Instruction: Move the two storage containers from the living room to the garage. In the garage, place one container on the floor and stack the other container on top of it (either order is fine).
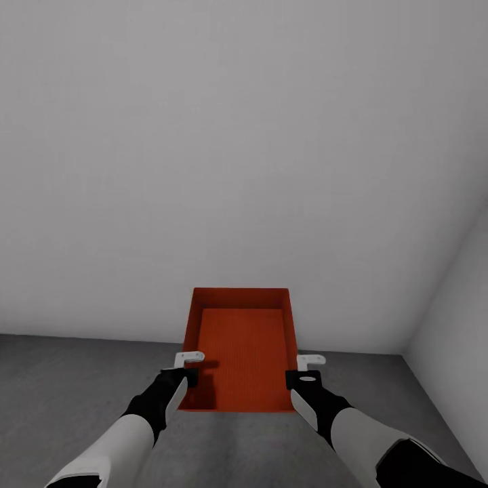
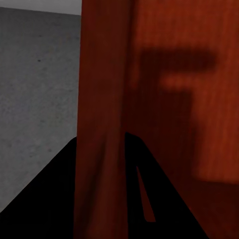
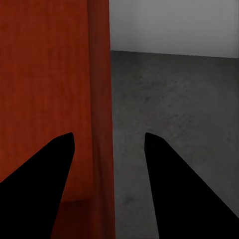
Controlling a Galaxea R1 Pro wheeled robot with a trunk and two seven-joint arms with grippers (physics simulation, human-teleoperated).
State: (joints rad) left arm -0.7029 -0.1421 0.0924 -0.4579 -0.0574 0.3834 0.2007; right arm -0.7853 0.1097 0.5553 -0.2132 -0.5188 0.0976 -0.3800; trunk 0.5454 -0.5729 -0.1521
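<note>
While the robot faces the pale grey wall (image 1: 237, 135) in the garage, one orange-red storage container (image 1: 240, 352) is carried between both arms, just short of that wall and, I think, above the concrete floor (image 1: 68, 379). The left gripper (image 1: 184, 367) looks clamped on the bin's left side wall; the right gripper (image 1: 306, 371) straddles the right wall, but whether it's actually pinching is hard to say. Next up: lower it level onto the floor, then let go.

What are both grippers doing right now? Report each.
Left gripper: shut on the storage container, jaws pinching its side wall.
Right gripper: open, jaws straddling the opposite wall with gaps.
</note>
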